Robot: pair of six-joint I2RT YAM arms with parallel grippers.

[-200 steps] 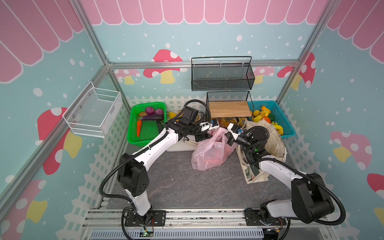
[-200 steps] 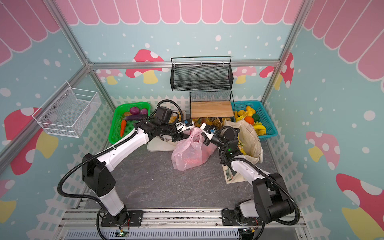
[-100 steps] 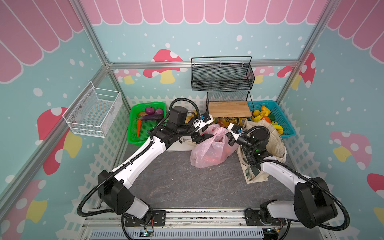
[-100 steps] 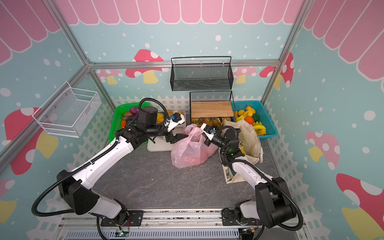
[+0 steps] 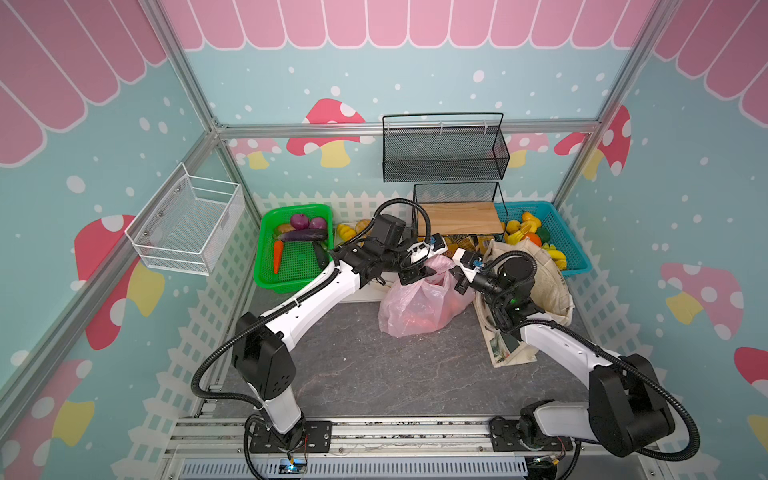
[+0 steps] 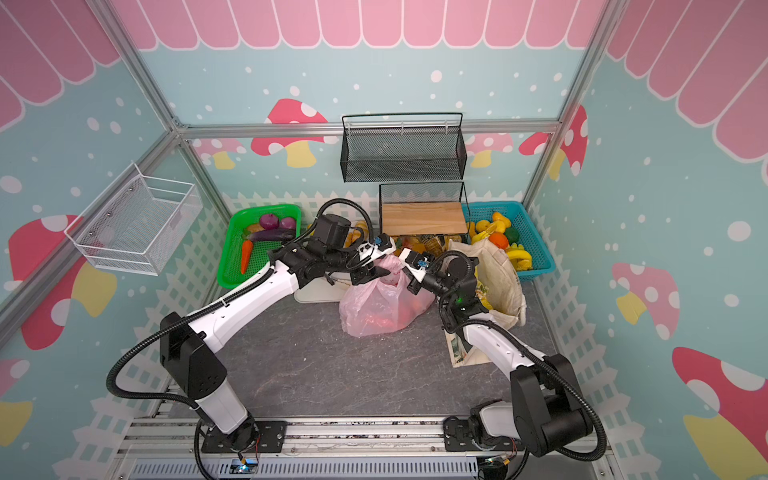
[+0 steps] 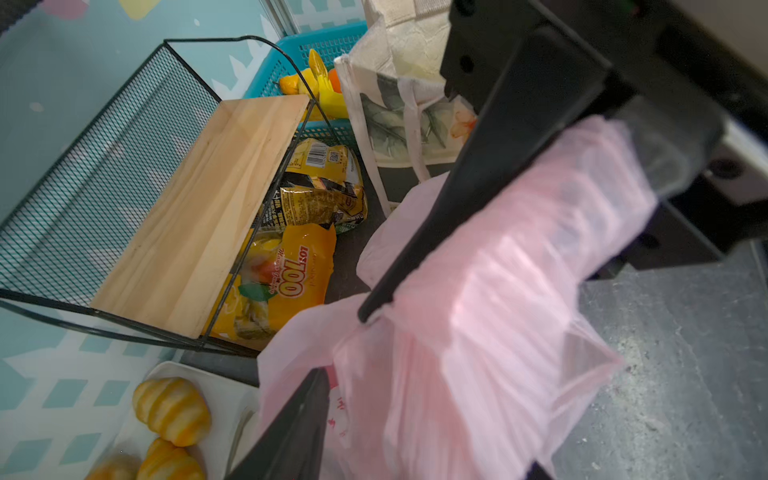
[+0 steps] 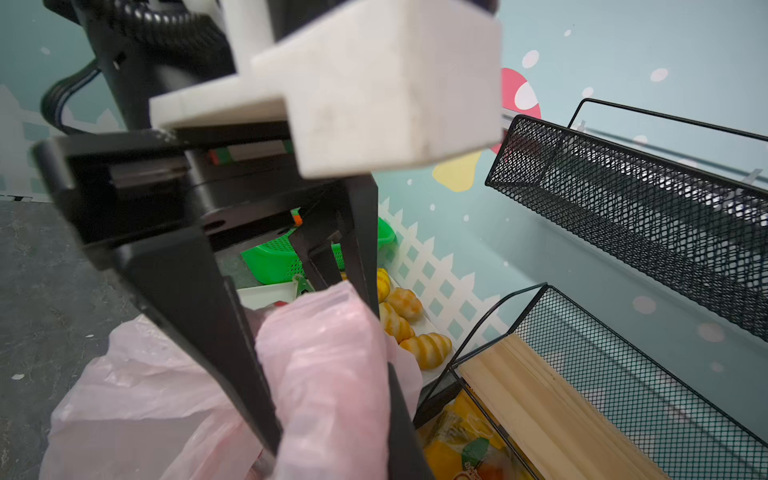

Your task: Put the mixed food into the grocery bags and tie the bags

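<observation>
The pink plastic bag (image 5: 419,307) (image 6: 382,307) sits mid-table with red food showing through it. My left gripper (image 5: 419,268) (image 6: 376,272) (image 7: 415,415) is closing round its bunched handle (image 8: 328,353), with a finger against each side. My right gripper (image 5: 457,278) (image 6: 411,282) (image 8: 392,386) is shut on the same handle from the other side. The canvas tote (image 5: 540,282) (image 7: 399,112) slumps beside the right arm. A carrot (image 5: 277,255) and an eggplant (image 5: 301,236) lie in the green basket. Yellow snack packets (image 7: 291,274) lie under the wooden shelf.
The green basket (image 5: 291,282) stands at the back left and a teal basket (image 5: 573,257) of yellow fruit at the back right. A black rack with a wooden shelf (image 5: 457,216) is right behind the grippers. Bread rolls (image 7: 170,407) rest on a white tray (image 5: 365,293).
The left arm drew back to the left with its jaws wider, then returned to the pink bag's handle and narrowed on it. The right gripper stayed shut in place.
</observation>
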